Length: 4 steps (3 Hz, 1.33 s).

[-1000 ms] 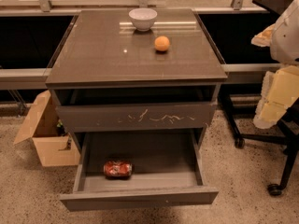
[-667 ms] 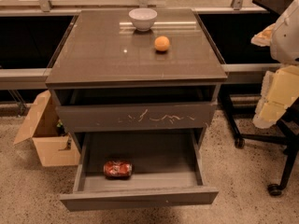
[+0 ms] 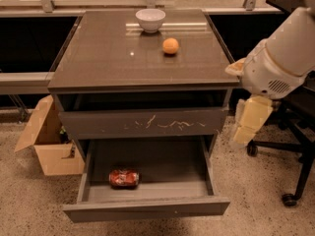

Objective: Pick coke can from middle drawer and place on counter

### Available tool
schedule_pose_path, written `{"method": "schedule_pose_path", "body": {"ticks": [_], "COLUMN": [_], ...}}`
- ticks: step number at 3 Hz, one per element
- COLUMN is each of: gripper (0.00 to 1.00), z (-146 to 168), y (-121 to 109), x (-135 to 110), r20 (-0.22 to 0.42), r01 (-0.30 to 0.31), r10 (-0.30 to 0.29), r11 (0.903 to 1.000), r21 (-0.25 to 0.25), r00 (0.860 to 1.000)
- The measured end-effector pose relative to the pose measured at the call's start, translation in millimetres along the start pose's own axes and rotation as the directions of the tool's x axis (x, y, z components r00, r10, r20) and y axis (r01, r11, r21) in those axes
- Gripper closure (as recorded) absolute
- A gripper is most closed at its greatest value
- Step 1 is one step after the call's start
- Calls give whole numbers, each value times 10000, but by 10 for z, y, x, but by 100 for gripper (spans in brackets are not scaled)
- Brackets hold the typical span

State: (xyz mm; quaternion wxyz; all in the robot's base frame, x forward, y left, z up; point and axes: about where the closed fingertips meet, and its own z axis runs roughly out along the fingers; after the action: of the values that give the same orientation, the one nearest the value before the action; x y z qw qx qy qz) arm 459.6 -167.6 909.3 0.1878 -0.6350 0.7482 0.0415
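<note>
The coke can (image 3: pixel 124 178) is a small red can lying on its side on the floor of the open middle drawer (image 3: pixel 147 208), left of centre. The drawer is pulled out at the bottom of the cabinet, with a plain front panel. The counter (image 3: pixel 113 63) is the glossy dark top slab above. My gripper (image 3: pixel 248 124) is cream-coloured and hangs below the white arm at the cabinet's right side, level with the scratched drawer front, well above and to the right of the can.
An orange (image 3: pixel 171 45) and a white bowl (image 3: pixel 150 19) sit on the back of the counter. A scratched drawer front (image 3: pixel 142 123) is above the open drawer. A cardboard box (image 3: pixel 47 141) stands at the left, an office chair base (image 3: pixel 290 171) at the right.
My arm and gripper have moved left, closer to the cabinet's right side. The can, the drawer, the orange and the bowl have not moved.
</note>
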Motion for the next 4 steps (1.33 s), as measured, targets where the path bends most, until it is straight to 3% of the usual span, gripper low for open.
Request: {"method": "schedule_pose_path", "body": {"ticks": [1,2,3,4], "gripper": [0,0,0,0], "z": [445,446,635,1057], "y": [41,41,57,136], "x": [-132,-132,-142,-165], "r20": [662,662,770,1132], "r01": [180,181,256,322], "r10": [-144,-145,-203,-223], "r11": [9983,9983,9974,9958], "r21": [-546,-546,-680,-860], "r00": [9977,9977,9968,9933]}}
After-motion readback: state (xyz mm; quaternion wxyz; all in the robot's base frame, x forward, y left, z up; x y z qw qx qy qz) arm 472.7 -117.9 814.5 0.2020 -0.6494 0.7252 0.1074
